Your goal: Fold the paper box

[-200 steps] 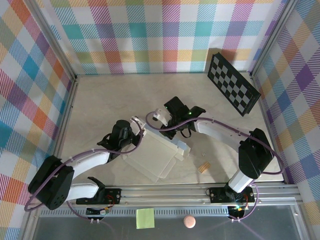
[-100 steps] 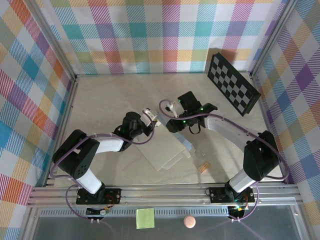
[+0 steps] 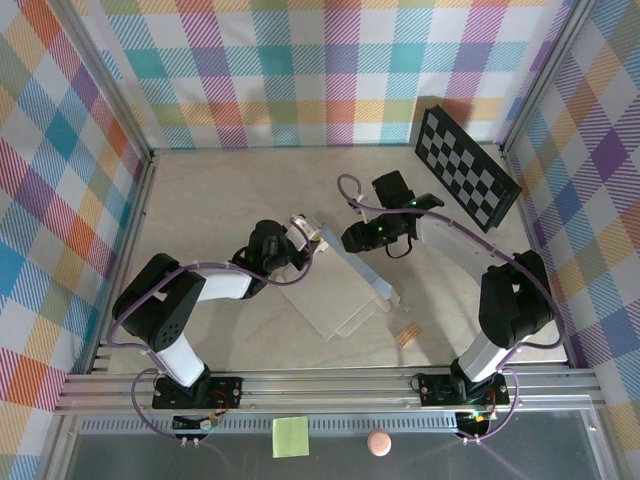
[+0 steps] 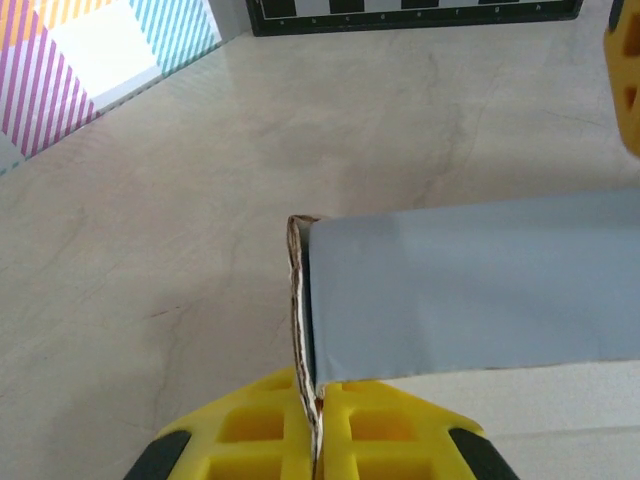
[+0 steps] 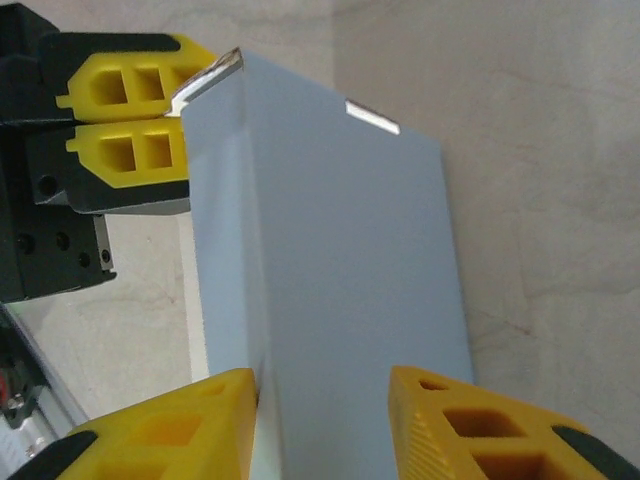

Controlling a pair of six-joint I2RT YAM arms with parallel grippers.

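Paper box (image 3: 345,285) lay mid-way across the table (image 3: 215,190), pinched at its far corner.
Its long axis ran from that far-left corner toward the near right. The left gripper (image 4: 315,400) was clamped on the corner's upturned edge. The right gripper (image 5: 320,400) was nearest the raised panel, fingers apart just over it, perhaps touching.

The paper box (image 5: 340,300) is thin cardboard: matt, smooth, pale grey, with a raw brown cut edge. The left gripper (image 4: 316,400) and right gripper (image 5: 320,385) carry matt yellow moulded-plastic fingers. The table (image 3: 200,200) looks like smooth, faintly veined stone — the rail (image 3: 330,385), brushed metal.
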